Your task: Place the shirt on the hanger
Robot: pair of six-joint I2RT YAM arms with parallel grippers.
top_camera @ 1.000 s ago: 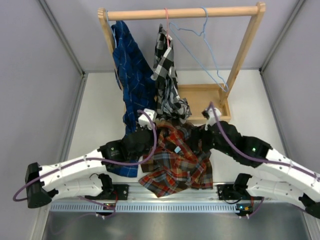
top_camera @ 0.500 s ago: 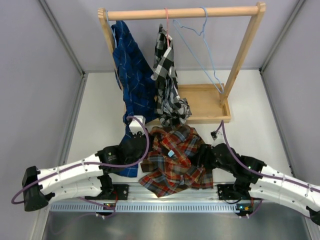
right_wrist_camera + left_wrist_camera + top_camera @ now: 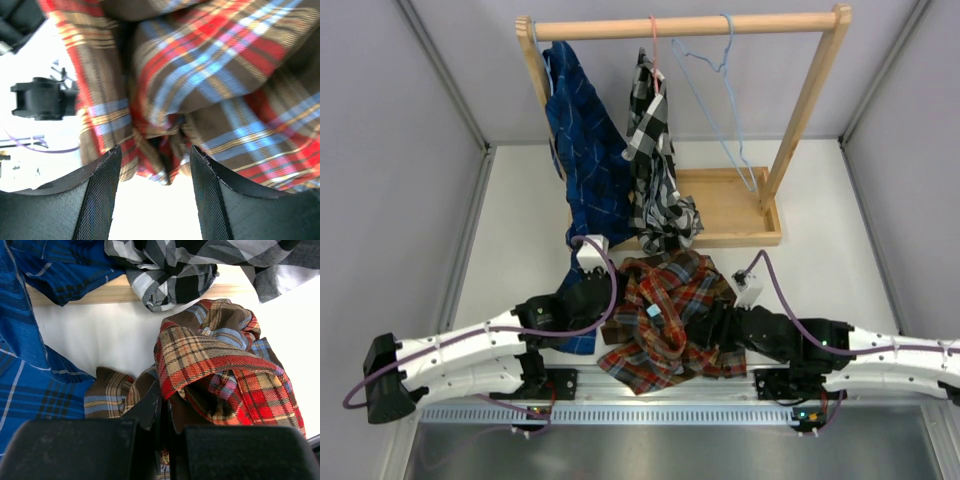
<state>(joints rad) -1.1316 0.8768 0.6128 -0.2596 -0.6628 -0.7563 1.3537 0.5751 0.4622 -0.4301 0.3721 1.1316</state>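
Note:
The red-orange, brown and blue plaid shirt [image 3: 670, 320] lies crumpled on the table between my two arms, its small light blue label facing up. My left gripper [image 3: 610, 300] sits at the shirt's left edge. In the left wrist view this gripper [image 3: 164, 402] is shut on a fold of the shirt [image 3: 215, 355]. My right gripper [image 3: 715, 325] is at the shirt's right side. In the right wrist view it [image 3: 155, 150] is open, with a hanging edge of the shirt [image 3: 210, 75] just beyond its fingertips. The light blue hanger [image 3: 731, 45] hangs empty on the rail.
A wooden rack [image 3: 685, 25] stands at the back with a wooden base tray [image 3: 740, 210]. On it hang a dark blue plaid shirt [image 3: 582, 150] and a black-and-white checked shirt [image 3: 655, 150] on a pink hanger [image 3: 653, 40]. Grey walls close both sides.
My right arm has drawn back toward the near edge and come down beside the shirt, its jaws narrowing. The left gripper has pulled back a little with the shirt. The blue hanger has swung slightly.

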